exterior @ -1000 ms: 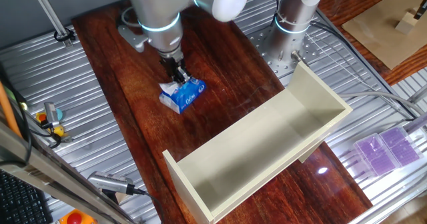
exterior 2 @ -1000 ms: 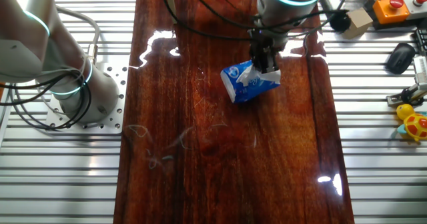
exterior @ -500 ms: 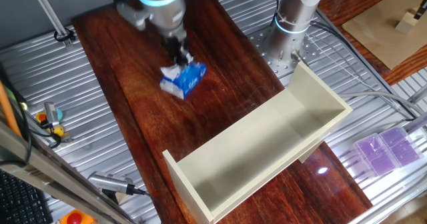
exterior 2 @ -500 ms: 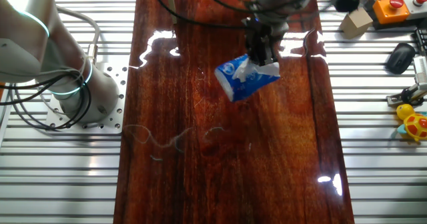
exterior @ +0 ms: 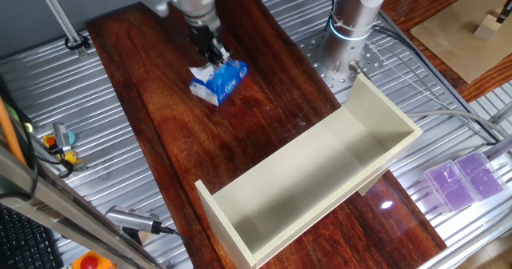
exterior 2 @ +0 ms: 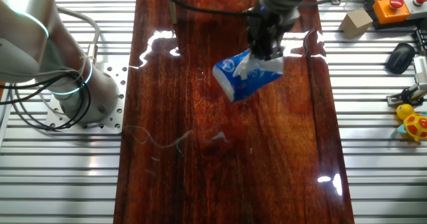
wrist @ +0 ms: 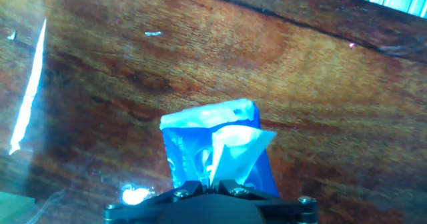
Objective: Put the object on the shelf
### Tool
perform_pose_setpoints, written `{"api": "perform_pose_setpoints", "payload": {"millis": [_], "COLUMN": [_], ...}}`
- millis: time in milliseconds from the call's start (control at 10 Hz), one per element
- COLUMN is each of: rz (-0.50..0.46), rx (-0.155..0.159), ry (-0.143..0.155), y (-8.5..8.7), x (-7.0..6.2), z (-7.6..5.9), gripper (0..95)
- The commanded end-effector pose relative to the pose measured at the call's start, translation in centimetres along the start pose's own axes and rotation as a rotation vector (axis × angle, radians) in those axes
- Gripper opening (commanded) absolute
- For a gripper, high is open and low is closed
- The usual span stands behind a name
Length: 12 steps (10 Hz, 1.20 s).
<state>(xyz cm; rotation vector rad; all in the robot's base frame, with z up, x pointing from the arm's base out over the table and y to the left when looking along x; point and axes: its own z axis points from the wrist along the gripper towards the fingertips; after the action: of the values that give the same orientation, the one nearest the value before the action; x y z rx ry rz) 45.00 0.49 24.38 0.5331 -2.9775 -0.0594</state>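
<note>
pincer [exterior 2: 265, 51] | clenched on tissue pack [exterior 2: 244, 75] by its white tissue | pack tilted above the table [exterior 2: 200, 177]

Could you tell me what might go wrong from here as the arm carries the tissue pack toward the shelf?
The gripper seems to pinch mainly the loose white tissue at the top of the tissue pack, so the sheet could pull out and the pack drop onto the wooden table. The pack hangs tilted, so it might catch the shelf wall on the way in.

My two fixed cameras look down on the wooden table [exterior: 264, 133] from opposite sides; my hand camera hangs close above it.
</note>
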Motion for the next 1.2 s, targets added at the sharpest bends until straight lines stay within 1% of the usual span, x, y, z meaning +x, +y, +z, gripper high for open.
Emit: {"api": "perform_pose_setpoints", "payload": {"millis": [100,200,300,400,500,600,800,1200], "rz": [-0.005,-0.014,-0.022,-0.032,-0.046,-0.05,-0.041,-0.028], "rx": [0.003,0.002,0.003,0.002,-0.003,-0.004,-0.006,-0.009], "ry": [-0.005,-0.006,-0.006,-0.004,-0.003,-0.001,0.009,0.01], "y": [0.2,0.1,-0.1,-0.3,-0.5,-0.5,-0.1,1.0], "x": [0.5,0.5,0.4,0.3,0.2,0.1,0.0,0.5], "z": [-0.7,-1.3,-2.2,-3.2,-4.8,-5.8,-6.9,-8.4], "gripper": [0.0,0.0,0.0,0.0,0.0,0.0,0.0,0.0]}}
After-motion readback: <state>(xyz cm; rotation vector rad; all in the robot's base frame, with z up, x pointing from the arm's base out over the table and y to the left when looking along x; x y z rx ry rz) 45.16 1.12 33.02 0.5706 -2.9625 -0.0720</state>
